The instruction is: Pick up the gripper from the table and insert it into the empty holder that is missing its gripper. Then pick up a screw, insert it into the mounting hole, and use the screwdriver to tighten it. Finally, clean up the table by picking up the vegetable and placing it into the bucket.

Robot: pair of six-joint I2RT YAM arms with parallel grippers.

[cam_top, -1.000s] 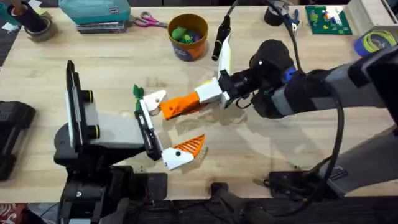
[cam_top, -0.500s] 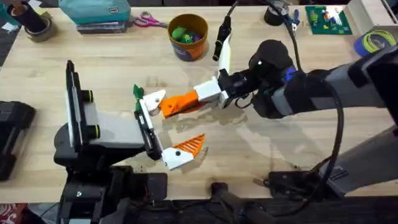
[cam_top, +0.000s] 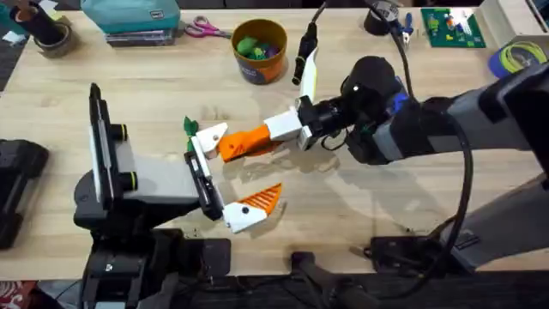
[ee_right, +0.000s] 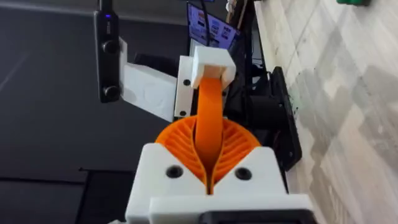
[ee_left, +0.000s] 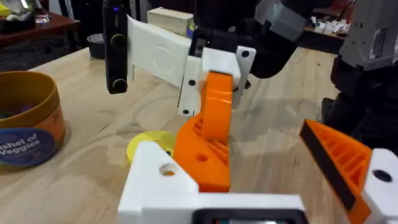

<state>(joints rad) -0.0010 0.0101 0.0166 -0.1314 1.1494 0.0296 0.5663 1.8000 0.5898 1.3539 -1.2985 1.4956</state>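
**Wedge nearly seated in the bare finger block**

You are easing the right gripper leftward a touch compared with a second ago; its orange pads are pressed together on the gripper, the loose orange wedge, whose broad base is now meeting the holder, the white block on the left arm's upper finger; contact looks closer than before, though full seating cannot be told from these views. The left gripper is standing spread wide and holding nothing; its lower finger is carrying its own orange wedge. The bucket is sitting well apart at the far side with green vegetables inside; the screw and screwdriver steps are judged not yet begun.
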